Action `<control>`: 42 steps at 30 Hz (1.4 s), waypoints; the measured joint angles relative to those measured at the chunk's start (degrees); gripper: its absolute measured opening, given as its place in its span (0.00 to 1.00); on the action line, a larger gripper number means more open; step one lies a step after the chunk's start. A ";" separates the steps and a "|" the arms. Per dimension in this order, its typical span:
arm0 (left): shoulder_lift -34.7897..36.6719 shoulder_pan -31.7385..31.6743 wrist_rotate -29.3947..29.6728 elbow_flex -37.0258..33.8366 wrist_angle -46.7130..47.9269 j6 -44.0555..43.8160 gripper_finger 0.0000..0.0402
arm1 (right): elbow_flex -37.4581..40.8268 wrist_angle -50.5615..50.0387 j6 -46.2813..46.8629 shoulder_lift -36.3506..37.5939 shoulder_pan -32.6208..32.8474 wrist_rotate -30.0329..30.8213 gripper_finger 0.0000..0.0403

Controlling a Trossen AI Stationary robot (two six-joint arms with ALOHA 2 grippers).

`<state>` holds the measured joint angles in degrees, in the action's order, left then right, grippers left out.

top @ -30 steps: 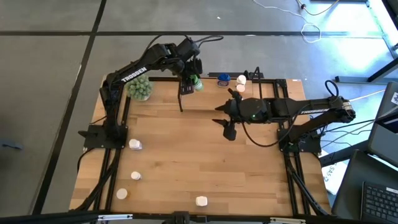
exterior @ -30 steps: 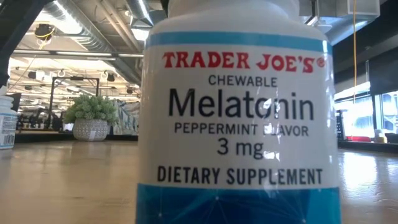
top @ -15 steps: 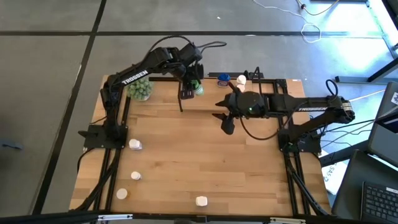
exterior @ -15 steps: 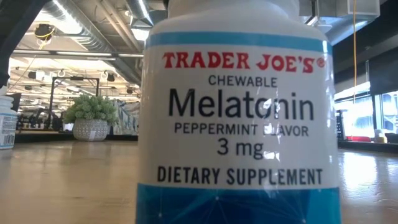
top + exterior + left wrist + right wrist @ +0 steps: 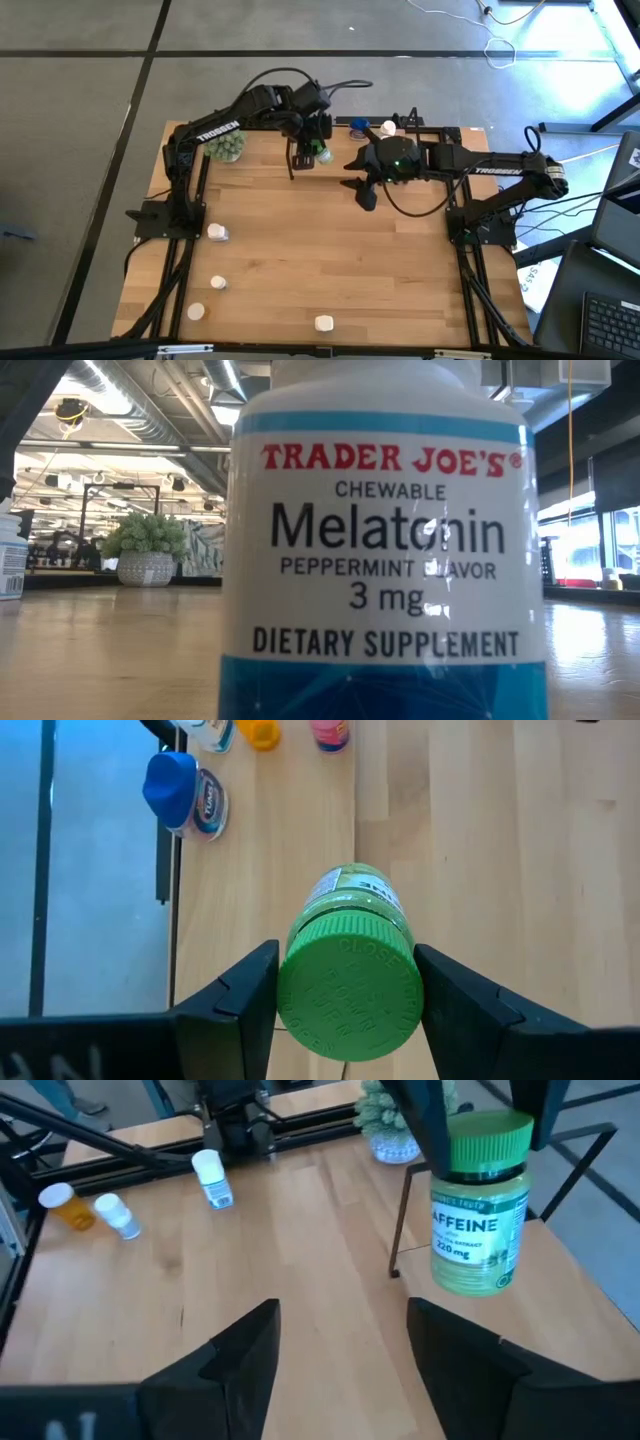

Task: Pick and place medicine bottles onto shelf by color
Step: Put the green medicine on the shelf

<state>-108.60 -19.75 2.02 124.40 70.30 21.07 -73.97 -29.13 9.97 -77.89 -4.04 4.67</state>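
- The melatonin bottle fills our low view; its cap and base are cut off, hiding much of the table behind it.
- Beside it, we see only a sliver of another bottle.

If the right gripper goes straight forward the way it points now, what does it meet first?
Probably the bare wooden tabletop. The open right gripper points between the left gripper's green-capped caffeine bottle and a standing white bottle; depth is unclear.

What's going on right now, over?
Left gripper holding green bottle above shelf. Right gripper open, empty, nearby. Path clear.
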 joint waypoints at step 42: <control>0.11 6.47 -0.48 0.00 -0.47 -2.72 0.46 | -0.02 7.35 -10.39 -9.69 -9.60 -12.74 0.70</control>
<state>-108.49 -13.28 1.54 124.40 69.83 18.35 -74.00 -21.78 -0.43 -87.58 -13.64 -8.07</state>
